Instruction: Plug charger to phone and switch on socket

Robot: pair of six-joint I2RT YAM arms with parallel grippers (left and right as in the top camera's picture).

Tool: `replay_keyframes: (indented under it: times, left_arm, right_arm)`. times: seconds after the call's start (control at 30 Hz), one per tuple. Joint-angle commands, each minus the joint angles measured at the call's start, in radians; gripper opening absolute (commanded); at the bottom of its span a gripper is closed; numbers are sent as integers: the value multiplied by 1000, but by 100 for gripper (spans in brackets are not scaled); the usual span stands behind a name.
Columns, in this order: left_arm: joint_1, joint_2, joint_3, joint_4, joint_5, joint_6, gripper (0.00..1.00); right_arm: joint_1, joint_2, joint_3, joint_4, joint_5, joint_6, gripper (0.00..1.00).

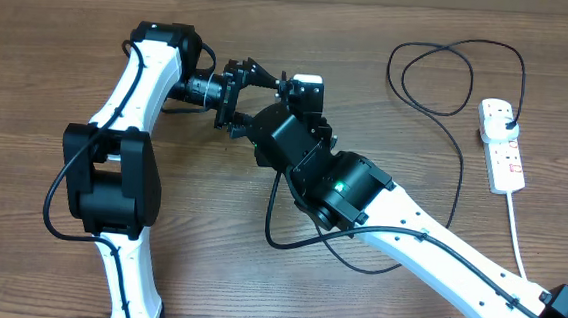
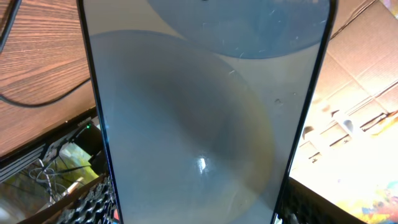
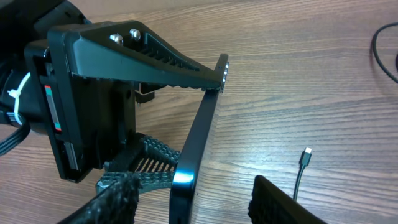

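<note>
The phone (image 3: 194,143) is held on edge above the table (image 3: 298,74), pinched by the left gripper (image 1: 240,100), seemingly offered for a handover. The right gripper (image 3: 198,198) is spread around it, while the charger (image 3: 306,153) tip is left lying nearby.

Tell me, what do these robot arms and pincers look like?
The left arm and right arm have white shells, bulky black joints and looping black cables. The left gripper and right gripper are black, with textured fingers.
</note>
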Motion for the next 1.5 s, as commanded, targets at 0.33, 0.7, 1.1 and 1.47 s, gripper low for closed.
replay_keyframes:
  times: [0.33,0.7,1.1,1.47]
  left_arm:
    - [-3,5,28,0,24,-10,80]
    - [-3,5,28,-3,57,-9,80]
    - [-3,5,28,0,42,-9,81]
    - [-3,5,28,0,43,-10,81]
  right_arm:
    - [5,16,21,32,-10,-3,47]
    - [5,44,21,29,-20,-3,45]
    - [5,44,21,29,-19,-3,34]
    - [5,44,21,29,-20,-3,31]
